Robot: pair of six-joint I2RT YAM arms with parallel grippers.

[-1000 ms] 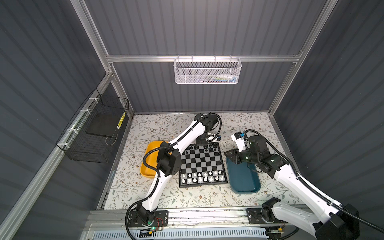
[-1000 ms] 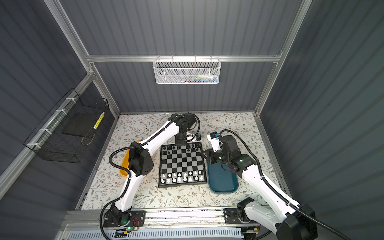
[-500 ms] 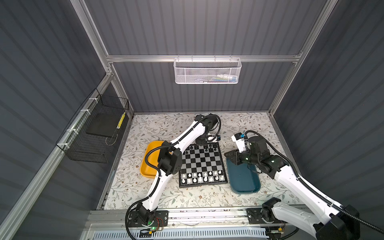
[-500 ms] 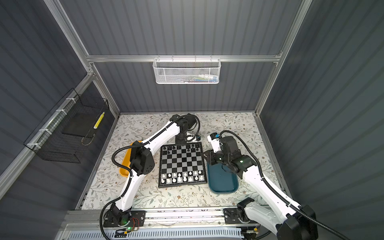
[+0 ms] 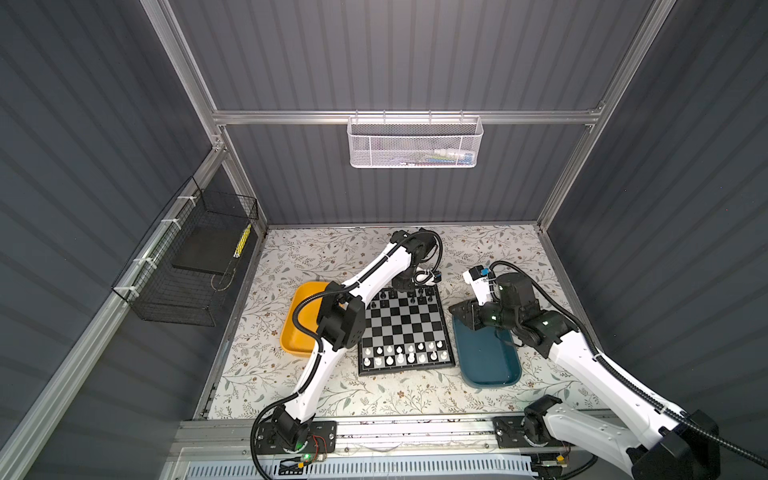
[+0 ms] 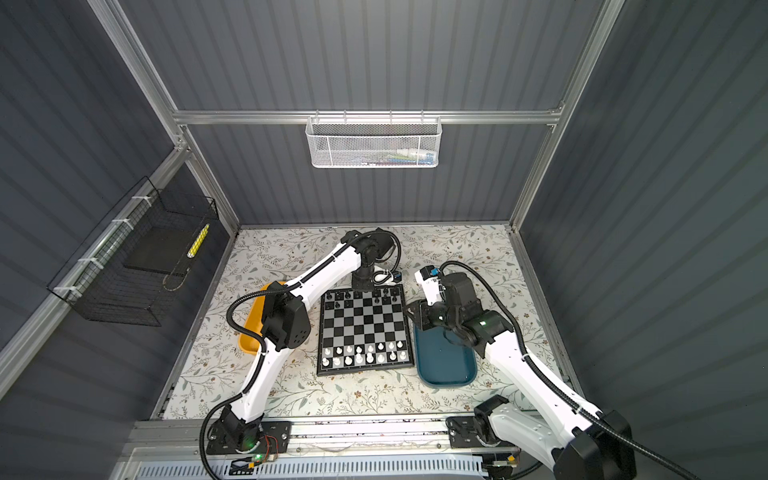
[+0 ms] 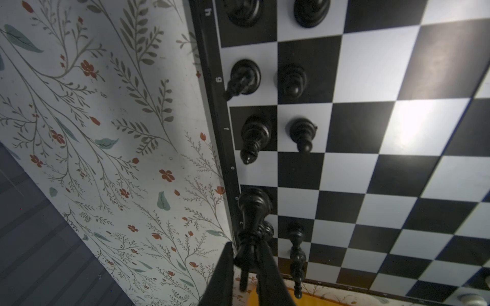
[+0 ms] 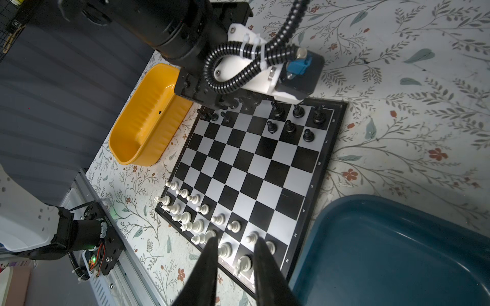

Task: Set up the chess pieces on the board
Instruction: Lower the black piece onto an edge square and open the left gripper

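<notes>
The left gripper (image 7: 247,251) pinches the head of a tall black piece (image 7: 254,206). The piece stands upright straight beneath it, base on or just above a back-row square at the far rim of the board (image 5: 405,328). The neighbouring back-row square is bare. The right gripper (image 8: 235,239), slightly spread and holding nothing, hovers well apart over the teal tray (image 8: 384,251). The white pieces (image 8: 234,225) form two rows, apparently eight each. At least nine black pieces (image 7: 291,79) show, with others hidden.

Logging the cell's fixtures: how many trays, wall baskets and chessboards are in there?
Trays: 2 (yellow tray, teal tray)
Wall baskets: 2 (white mesh basket, black wire basket)
Chessboard: 1
Total: 5
</notes>
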